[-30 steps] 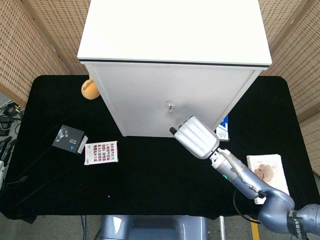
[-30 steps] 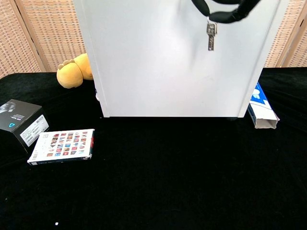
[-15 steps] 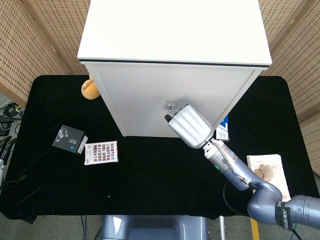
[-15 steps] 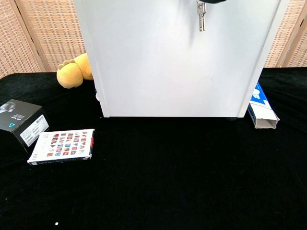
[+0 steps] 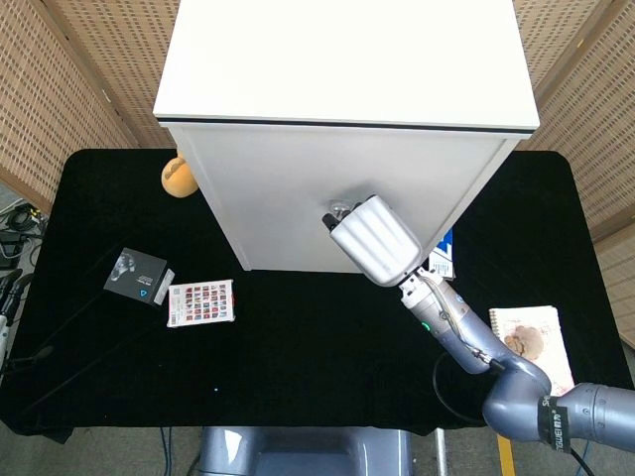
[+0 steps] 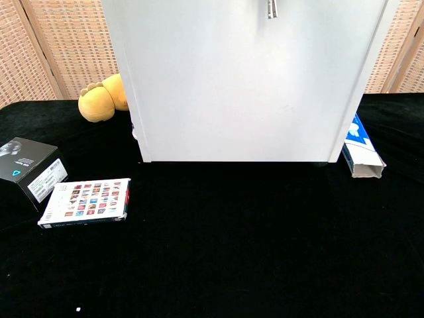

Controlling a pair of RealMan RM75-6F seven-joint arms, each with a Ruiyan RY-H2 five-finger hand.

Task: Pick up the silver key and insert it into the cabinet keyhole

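The white cabinet (image 5: 337, 198) stands on the black table, and its silver keyhole (image 5: 340, 207) shows on the front face. My right hand (image 5: 373, 239) is raised against that face, its back toward the head camera, its fingertips right beside the keyhole. It holds the silver key (image 6: 271, 8), of which only the lower end hangs into the chest view at the top edge, close to the cabinet front (image 6: 245, 86). The grip itself is hidden behind the hand. My left hand shows at the left edge of the head view.
A yellow plush toy (image 5: 179, 177) lies left of the cabinet. A black box (image 5: 138, 274) and a pack of cards (image 5: 201, 302) sit front left. A blue and white box (image 6: 362, 152) lies by the cabinet's right corner, a notebook (image 5: 531, 342) further right.
My right hand has risen and moved left along the cabinet front, from below right of the keyhole to right beside it. The key has climbed almost out of the chest view.
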